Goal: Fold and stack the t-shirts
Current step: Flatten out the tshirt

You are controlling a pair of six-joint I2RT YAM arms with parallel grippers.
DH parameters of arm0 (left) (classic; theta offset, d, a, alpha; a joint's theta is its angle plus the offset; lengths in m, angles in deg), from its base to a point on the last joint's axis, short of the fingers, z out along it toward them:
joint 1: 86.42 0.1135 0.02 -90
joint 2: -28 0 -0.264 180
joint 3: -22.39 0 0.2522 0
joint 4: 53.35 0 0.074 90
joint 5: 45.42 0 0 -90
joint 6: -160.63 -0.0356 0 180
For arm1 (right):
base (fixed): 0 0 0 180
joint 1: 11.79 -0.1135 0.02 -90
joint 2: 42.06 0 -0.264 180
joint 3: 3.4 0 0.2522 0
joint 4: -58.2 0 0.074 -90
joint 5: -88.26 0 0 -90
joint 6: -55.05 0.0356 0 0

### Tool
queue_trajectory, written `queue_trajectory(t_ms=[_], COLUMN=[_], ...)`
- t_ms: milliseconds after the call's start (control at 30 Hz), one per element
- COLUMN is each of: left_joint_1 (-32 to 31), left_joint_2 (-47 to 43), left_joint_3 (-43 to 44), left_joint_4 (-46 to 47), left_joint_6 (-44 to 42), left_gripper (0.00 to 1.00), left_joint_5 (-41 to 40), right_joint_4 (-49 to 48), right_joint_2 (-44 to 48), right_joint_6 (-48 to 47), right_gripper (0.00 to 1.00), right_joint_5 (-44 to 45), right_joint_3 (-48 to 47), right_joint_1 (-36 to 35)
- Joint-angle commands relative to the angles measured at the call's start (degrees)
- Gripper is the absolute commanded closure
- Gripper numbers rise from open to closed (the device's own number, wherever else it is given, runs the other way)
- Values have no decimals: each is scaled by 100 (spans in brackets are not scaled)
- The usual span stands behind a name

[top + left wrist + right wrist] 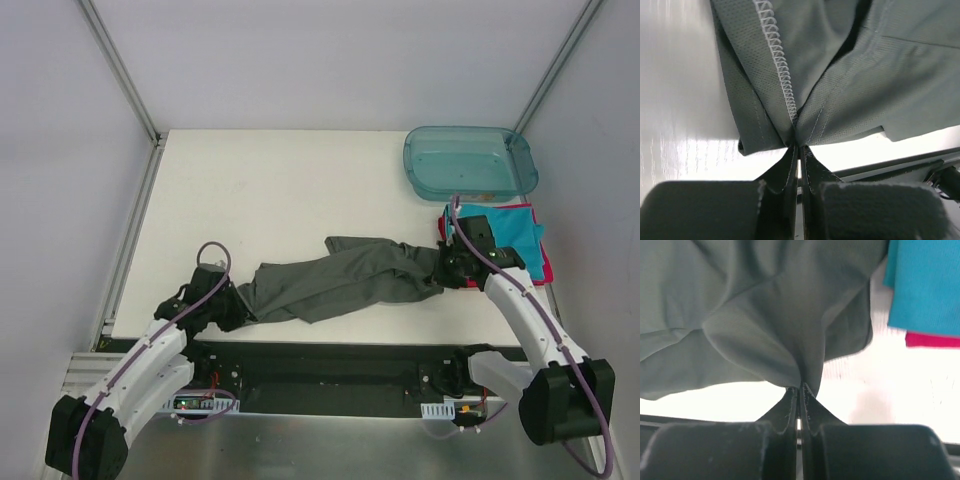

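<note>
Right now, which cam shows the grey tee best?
Top external: it shows the whole grey tee, bunched lengthwise between the left gripper and right gripper. Each wrist view shows only a close-up of pinched cloth.

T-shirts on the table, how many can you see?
3. The grey t-shirt lies stretched between the left gripper and right gripper; the teal t-shirt sits on the red-pink t-shirt at right, beside the tub. Others could be hidden underneath.
</note>
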Motion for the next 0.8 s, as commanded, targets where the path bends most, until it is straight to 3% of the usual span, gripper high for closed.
queue_trajectory(t_ms=[0, 67, 100, 167, 400, 600, 767], left_joint_1=[-42, -42, -33, -42, -42, -42, -33], left_joint_2=[-399, -504, -531, -592, -523, 92, 917], left_joint_3=[-348, -401, -383, -287, 564, 1365, 1542], left_joint_4=[-423, -519, -546, -590, -652, -916, -530], left_joint_6=[561, 640, 649, 623, 184, -273, -309], left_gripper=[96, 79, 65, 51, 25, 17, 32], left_joint_5=[467, 502, 502, 528, 405, -6, -482], right_joint_4=[522, 540, 531, 496, 496, 514, 487], right_joint_2=[126, 64, 11, -103, -253, -297, -297], right_joint_6=[140, 140, 148, 149, -53, -80, -71], right_gripper=[100, 99, 100, 100, 100, 100, 100], right_joint_5=[283, 309, 362, 371, 362, 485, 468], right_joint_3=[355, 460, 470, 470, 356, 338, 347], right_joint_1=[-11, -11, -11, -11, -11, -11, -11])
